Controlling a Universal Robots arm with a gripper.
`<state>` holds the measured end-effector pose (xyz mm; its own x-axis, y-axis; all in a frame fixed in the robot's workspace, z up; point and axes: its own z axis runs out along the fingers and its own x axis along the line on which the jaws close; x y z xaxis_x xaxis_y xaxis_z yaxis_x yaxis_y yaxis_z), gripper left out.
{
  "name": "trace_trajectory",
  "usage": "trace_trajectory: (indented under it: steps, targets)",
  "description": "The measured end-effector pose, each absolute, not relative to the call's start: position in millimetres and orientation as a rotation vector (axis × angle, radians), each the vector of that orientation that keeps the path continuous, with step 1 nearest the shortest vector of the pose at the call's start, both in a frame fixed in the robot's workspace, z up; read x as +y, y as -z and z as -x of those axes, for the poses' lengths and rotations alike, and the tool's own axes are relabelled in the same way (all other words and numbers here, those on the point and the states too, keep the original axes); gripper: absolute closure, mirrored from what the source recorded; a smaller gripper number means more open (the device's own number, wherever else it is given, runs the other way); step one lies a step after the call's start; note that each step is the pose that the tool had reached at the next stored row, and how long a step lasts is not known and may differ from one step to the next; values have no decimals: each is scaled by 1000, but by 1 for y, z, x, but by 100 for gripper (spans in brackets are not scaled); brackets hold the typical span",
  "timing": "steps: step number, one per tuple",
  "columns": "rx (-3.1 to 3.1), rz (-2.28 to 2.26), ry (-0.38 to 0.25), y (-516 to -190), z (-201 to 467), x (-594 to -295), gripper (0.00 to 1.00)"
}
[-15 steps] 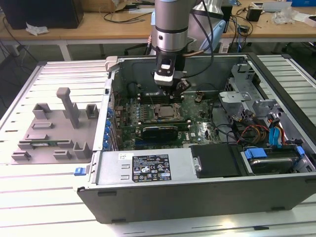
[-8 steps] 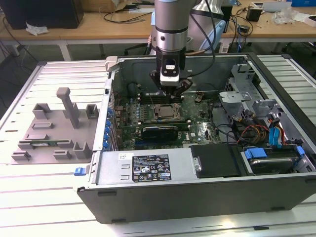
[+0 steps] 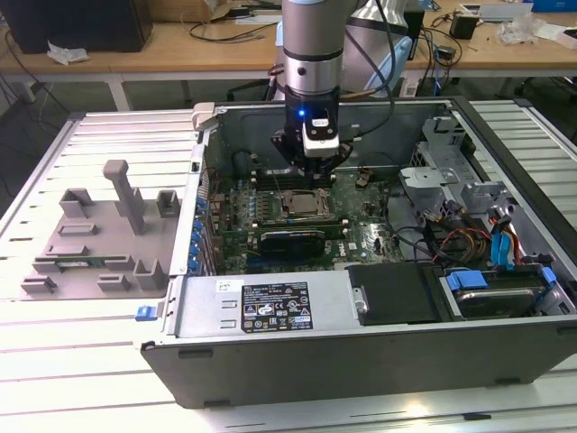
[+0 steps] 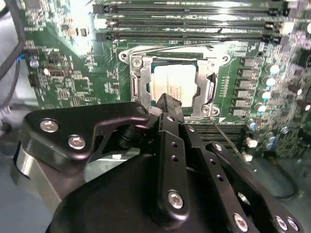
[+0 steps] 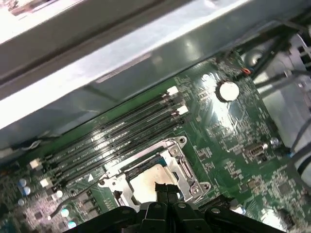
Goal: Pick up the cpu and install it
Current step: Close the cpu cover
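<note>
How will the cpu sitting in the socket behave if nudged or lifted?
Probably stiff: the cpu is a flat metal-topped square. Its shiny top likely grips poorly. A sideways push should barely move it, since the socket frame surrounds it.

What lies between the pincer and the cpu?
Nothing. In both wrist views the pincer sits directly over the cpu in its socket, no object between; whether they touch is unclear.

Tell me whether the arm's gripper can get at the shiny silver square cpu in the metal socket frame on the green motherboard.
Likely yes: the gripper hangs right above the cpu, whose top lies bare within the socket frame, nothing between them.
</note>
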<state>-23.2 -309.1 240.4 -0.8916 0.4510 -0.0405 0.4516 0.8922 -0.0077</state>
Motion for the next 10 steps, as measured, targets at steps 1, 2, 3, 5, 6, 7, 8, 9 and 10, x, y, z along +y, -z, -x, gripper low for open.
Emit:
trace_trajectory:
  steps: [1,2,3,5,6,7,8,9,10]
  targets:
    - [3034,-652,25,-240,23,-309,89]
    - [3047,-586,24,-240,23,-309,89]
    - [3056,-540,23,-240,23,-309,89]
    - [3065,-482,22,-240,23,-309,89]
    - [3071,-439,21,-240,23,-309,89]
    - [3076,-403,20,-239,23,-309,89]
    - [3080,-374,20,-239,23,-309,89]
    - [3083,-344,19,-239,23,-309,89]
    - [3086,-314,18,-239,23,-309,89]
